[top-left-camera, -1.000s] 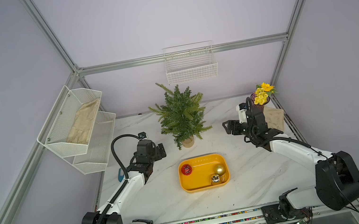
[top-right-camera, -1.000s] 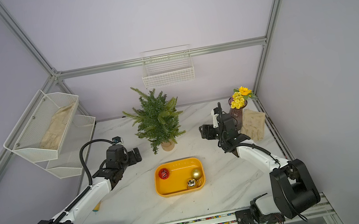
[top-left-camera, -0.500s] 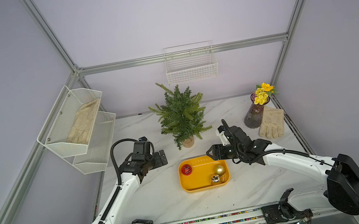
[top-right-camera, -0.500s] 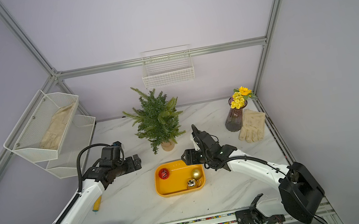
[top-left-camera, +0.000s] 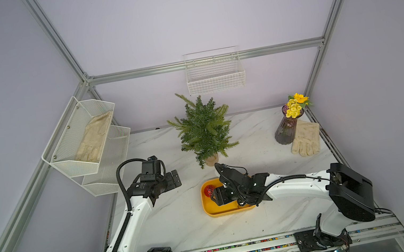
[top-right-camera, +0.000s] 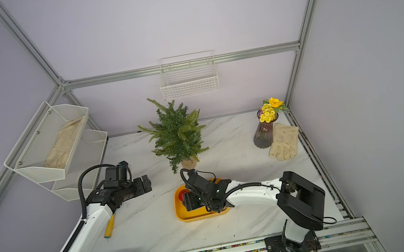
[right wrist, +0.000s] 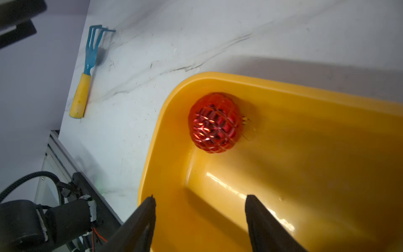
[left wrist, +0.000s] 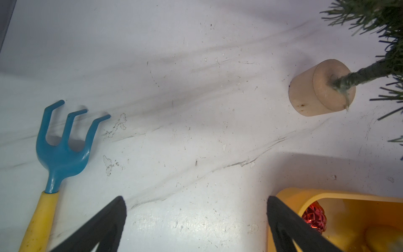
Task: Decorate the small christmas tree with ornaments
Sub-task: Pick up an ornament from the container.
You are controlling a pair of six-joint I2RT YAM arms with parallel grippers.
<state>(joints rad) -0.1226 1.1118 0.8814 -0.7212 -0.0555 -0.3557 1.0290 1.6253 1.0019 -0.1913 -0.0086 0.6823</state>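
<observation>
The small christmas tree (top-left-camera: 205, 134) (top-right-camera: 177, 136) stands upright at the back middle of the table on its tan base (left wrist: 320, 87). In front of it lies a yellow tray (top-left-camera: 207, 210) (top-right-camera: 179, 214) (right wrist: 165, 109). A glittery red ornament (top-left-camera: 209, 190) (top-right-camera: 182, 193) (right wrist: 216, 122) (left wrist: 315, 218) rests in the tray's far left corner. My right gripper (top-left-camera: 219, 196) (right wrist: 200, 207) hovers over the tray just short of that ornament, open, with nothing between its fingers. Left of the tray and above the bare table, my left gripper (top-left-camera: 174, 180) (left wrist: 196, 209) is wide open and empty.
A blue rake with a yellow handle (left wrist: 61, 152) (right wrist: 87, 72) (top-right-camera: 109, 227) lies by the left table edge. A purple vase of yellow flowers (top-left-camera: 287, 128) and a beige glove (top-left-camera: 305, 139) sit back right. A wire basket (top-left-camera: 215, 79) hangs on the back wall; mesh shelves (top-left-camera: 85, 141) hang on the left.
The right arm swung from beside the vase forward and left to the tray, its jaws narrowing. The left arm shifted forward, its gripper now pointing down at the table left of the tray.
</observation>
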